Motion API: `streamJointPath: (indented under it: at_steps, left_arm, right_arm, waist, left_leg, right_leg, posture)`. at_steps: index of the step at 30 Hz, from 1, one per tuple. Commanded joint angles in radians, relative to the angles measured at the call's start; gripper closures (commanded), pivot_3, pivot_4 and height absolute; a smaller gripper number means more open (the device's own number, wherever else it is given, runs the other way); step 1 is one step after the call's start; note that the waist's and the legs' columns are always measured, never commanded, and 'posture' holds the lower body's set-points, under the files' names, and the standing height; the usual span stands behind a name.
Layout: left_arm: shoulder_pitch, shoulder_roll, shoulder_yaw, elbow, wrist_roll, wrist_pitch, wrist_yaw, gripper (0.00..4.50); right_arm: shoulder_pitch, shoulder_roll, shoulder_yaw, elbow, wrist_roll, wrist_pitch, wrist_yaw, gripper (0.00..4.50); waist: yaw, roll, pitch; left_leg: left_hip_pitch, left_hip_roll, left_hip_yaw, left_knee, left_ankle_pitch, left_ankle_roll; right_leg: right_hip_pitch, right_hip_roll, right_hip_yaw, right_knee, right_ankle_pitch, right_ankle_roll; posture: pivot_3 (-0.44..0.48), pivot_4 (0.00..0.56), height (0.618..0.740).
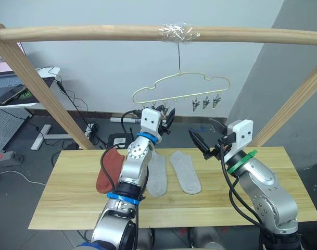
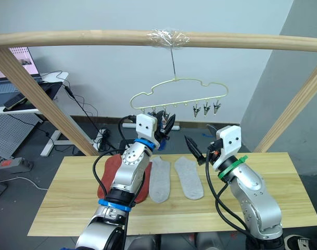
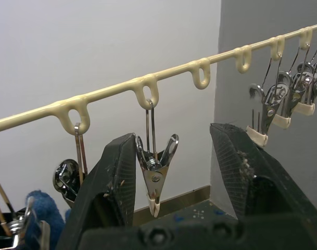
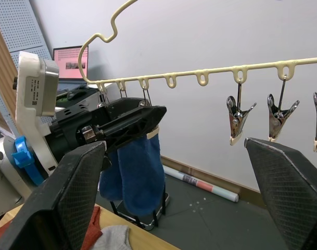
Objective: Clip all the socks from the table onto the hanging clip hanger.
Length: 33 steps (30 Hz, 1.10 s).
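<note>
Soft knitted fabric is what must be handled: two light grey socks (image 2: 159, 179) (image 2: 188, 177) lie flat side by side near the middle of the table (image 2: 273, 187), and rust-red socks (image 1: 109, 170) lie just beside them, partly hidden behind the left arm. Being limp and light, each sock is judged to sag and fold once lifted, so a pinch at the cuff edge is advised, leaving a short free margin of fabric to be fed into a clip. Little slip is expected from the cloth.

Blue socks (image 4: 132, 169) are already seen hanging from clips at one end of the clip hanger (image 1: 181, 88), whose hook is taped to a wooden pole (image 1: 85, 33). Three clips hang unused at the other end. The thin wire frame is judged likely to swing and tilt when pushed.

The left gripper (image 3: 174, 166) is raised to the clip row, its fingers spread apart on either side of one empty metal clip (image 3: 155, 174) without squeezing it. The right gripper (image 1: 201, 141) is held above the table near the grey socks, fingers wide apart and holding nothing.
</note>
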Motion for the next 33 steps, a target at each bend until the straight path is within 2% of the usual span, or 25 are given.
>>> streamJointPath:
  at_steps: [1,33]
  left_arm:
    - [-0.030,-0.008,0.007,-0.015,0.001,-0.023,-0.001,2.03]
    - [-0.041,-0.025,0.014,-0.033,-0.056,0.052,-0.081,2.03]
  right_arm:
    - [-0.013,-0.002,-0.007,-0.057,0.015,-0.014,-0.005,0.00]
    - [-0.033,0.012,0.008,-0.029,0.007,-0.021,-0.008,0.00]
  waist:
    - [0.000,0.000,0.000]
    - [0.000,0.000,0.000]
  left_leg:
    - [0.000,0.000,0.000,0.000,0.000,0.000]
    - [0.000,0.000,0.000,0.001,0.000,0.000]
  right_leg:
    - [0.000,0.000,0.000,0.000,0.000,0.000]
    - [0.000,0.000,0.000,0.000,0.000,0.000]
  posture:
    - [-0.143,0.140,0.740]
    - [-0.131,0.140,0.740]
